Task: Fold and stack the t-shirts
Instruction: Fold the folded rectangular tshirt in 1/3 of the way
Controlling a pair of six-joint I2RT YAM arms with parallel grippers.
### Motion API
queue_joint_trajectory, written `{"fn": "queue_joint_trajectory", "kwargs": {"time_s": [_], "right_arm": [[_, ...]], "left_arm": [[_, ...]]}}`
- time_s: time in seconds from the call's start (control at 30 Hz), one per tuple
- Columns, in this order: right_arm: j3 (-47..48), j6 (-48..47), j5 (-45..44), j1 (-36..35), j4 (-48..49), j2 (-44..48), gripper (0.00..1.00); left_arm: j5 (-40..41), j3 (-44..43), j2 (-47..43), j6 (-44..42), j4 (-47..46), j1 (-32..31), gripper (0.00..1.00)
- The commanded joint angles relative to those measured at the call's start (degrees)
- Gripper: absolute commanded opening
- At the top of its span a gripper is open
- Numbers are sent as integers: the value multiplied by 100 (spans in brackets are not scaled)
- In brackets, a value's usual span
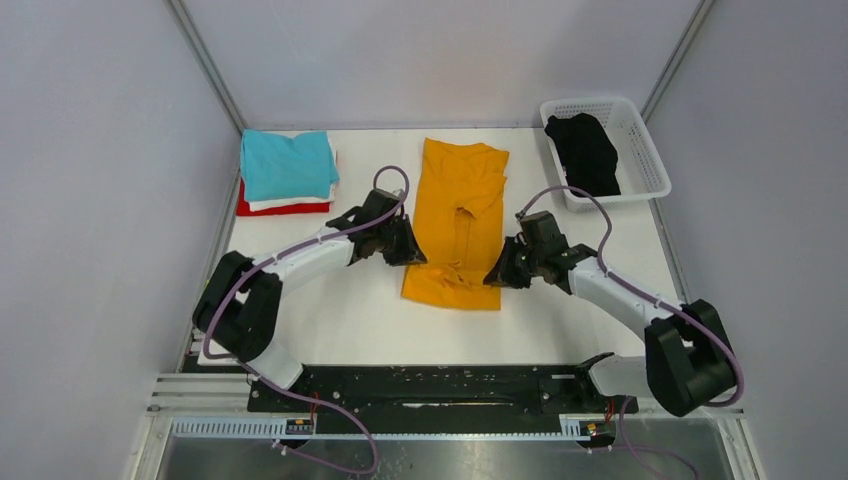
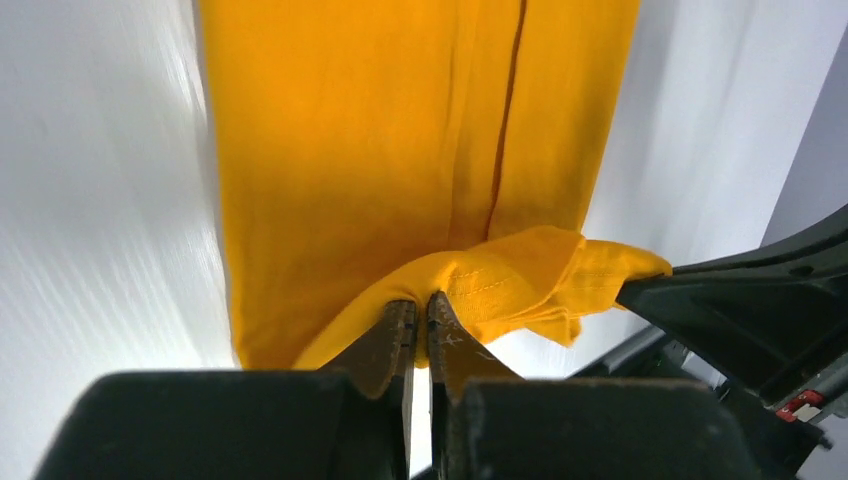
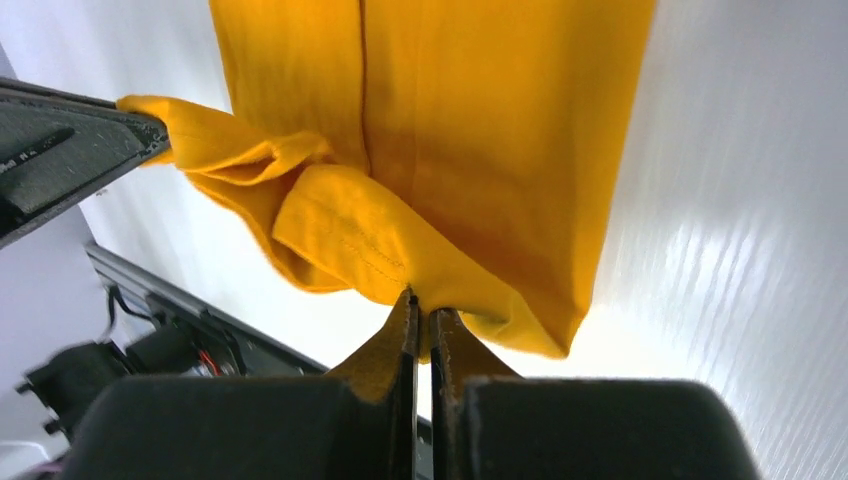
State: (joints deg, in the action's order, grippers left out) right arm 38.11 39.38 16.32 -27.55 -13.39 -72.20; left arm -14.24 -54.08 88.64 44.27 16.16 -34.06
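Nearest the bases, the two arms reach inward over the white table (image 1: 340, 325) and meet at the near end of the mustard-orange t-shirt (image 1: 462, 195). The left gripper (image 2: 422, 305) has its jaws almost closed, with only a thin slit between the tips, and pinches a fold of the orange cloth at the shirt's near left corner. The right gripper (image 3: 421, 303) is closed just as tightly on the hemmed edge at the near right corner. Between the two grips the near end is bunched and puckered, and the wrist views show a stitched hem curling over itself there. From there the shirt stretches away across the middle of the table as a long narrow strip, sides folded in, a seam-like line running down its length and its far end lying flat. At the far left corner sits a stack of folded tees: the teal t-shirt (image 1: 286, 162) on top, the white t-shirt (image 1: 298, 203) under it and the red t-shirt (image 1: 262, 211) at the bottom. At the far right stands a white plastic lattice basket (image 1: 648, 152) with the black t-shirt (image 1: 585, 152) crumpled inside it.
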Motion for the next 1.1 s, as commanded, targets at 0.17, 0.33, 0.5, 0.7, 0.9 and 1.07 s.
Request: {"fn": "queue_joint_trajectory", "kwargs": {"time_s": [0.17, 0.33, 0.5, 0.7, 0.9, 1.07], "right_arm": [[1392, -565, 820, 914, 241, -1393, 3], [2044, -666, 1024, 1254, 242, -2053, 3], [2538, -691, 1255, 1476, 244, -2703, 8], [3125, -559, 1441, 1760, 326, -3376, 44], [3322, -557, 1205, 1940, 450, -3111, 68], [2359, -593, 1198, 1933, 495, -2339, 70]], "left_arm": [[-303, -1604, 1065, -773, 79, 593, 0], [-311, -2222, 1652, -1066, 215, 766, 0], [-184, -2971, 2310, -1200, 645, 897, 2], [-297, -3768, 2939, -1360, 814, 1131, 40], [-862, -3918, 2709, -1400, 848, 1362, 82], [-765, -2238, 1512, -1245, 271, 1350, 94]]}}
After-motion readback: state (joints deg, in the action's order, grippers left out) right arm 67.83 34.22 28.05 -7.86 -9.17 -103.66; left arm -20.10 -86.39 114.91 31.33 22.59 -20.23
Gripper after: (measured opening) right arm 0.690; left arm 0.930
